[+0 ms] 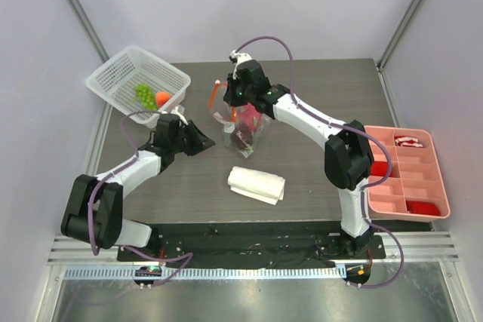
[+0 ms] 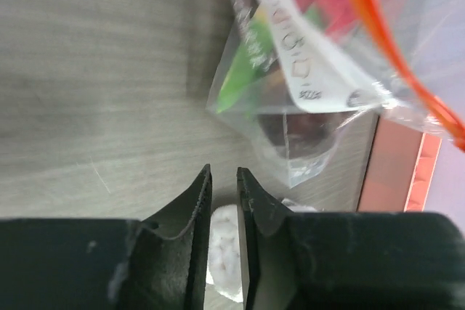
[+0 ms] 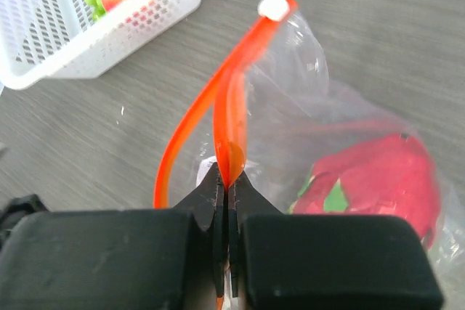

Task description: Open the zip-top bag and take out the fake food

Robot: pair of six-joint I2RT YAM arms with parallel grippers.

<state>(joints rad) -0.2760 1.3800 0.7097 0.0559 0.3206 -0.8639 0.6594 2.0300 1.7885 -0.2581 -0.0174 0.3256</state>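
Item 1, far left: white basket (image 1: 138, 81), holding green grapes (image 1: 143, 93) and a small orange (image 1: 163, 98).

Item 2, left of centre: left gripper (image 2: 224, 179). Its fingers stand a narrow slit apart with nothing between them. It sits low over the table (image 1: 302, 81), near the bag's lower corner but not touching it.

Item 3, centre: zip-top bag (image 1: 245, 122). It is clear, crinkled film with a printed white label, hanging upright from its orange zipper strip (image 3: 218, 85). The two tracks of the strip bow apart, so I judge the mouth at least partly open. Inside I see a red-pink dragon fruit (image 3: 385, 176), green leaves (image 2: 251, 70) and a dark purple fruit (image 2: 305, 125) at the bottom. I judge the bag light, limp and slippery. The strip is its only firm part, so I would take the free lip or a bottom corner.

Item 4: right gripper (image 3: 225, 179), fingers pinched tight on the strip.

Item 5, near centre: folded white cloth (image 1: 256, 184).

Item 6, right: pink divided tray (image 1: 436, 164).
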